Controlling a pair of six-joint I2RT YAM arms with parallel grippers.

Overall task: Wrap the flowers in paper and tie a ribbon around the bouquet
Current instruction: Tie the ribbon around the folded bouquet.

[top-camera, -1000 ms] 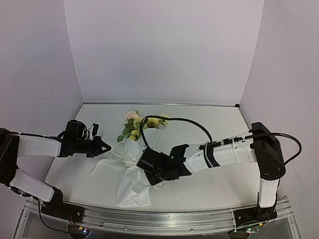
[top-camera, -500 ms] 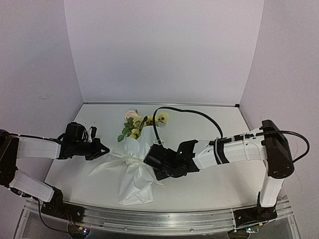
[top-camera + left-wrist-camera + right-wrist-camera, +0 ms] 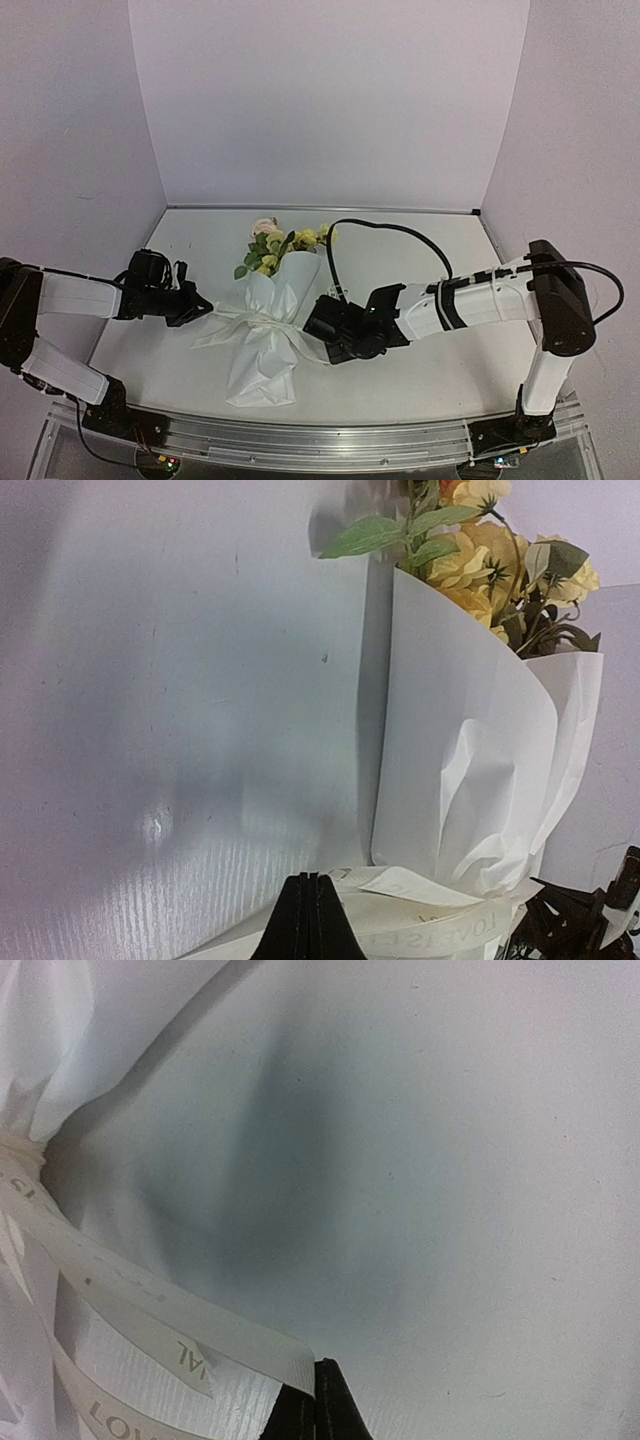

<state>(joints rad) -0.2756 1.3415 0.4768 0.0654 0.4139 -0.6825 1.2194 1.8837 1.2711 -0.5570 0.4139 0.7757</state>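
White paper (image 3: 262,372) of bouquet (image 3: 268,300) now lies straighter on table (image 3: 430,250), flowers (image 3: 272,245) at far end. Ribbon (image 3: 262,321) cinched tighter at waist. Right gripper (image 3: 319,1400) has drawn off rightward; left gripper (image 3: 309,905) anchors opposite side. Both pinched shut on ribbon ends. Knot tightening, tie likely near done.

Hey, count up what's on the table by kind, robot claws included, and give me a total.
bouquet: 1
ribbon: 1
claws, left claw and right claw: 2
total: 4
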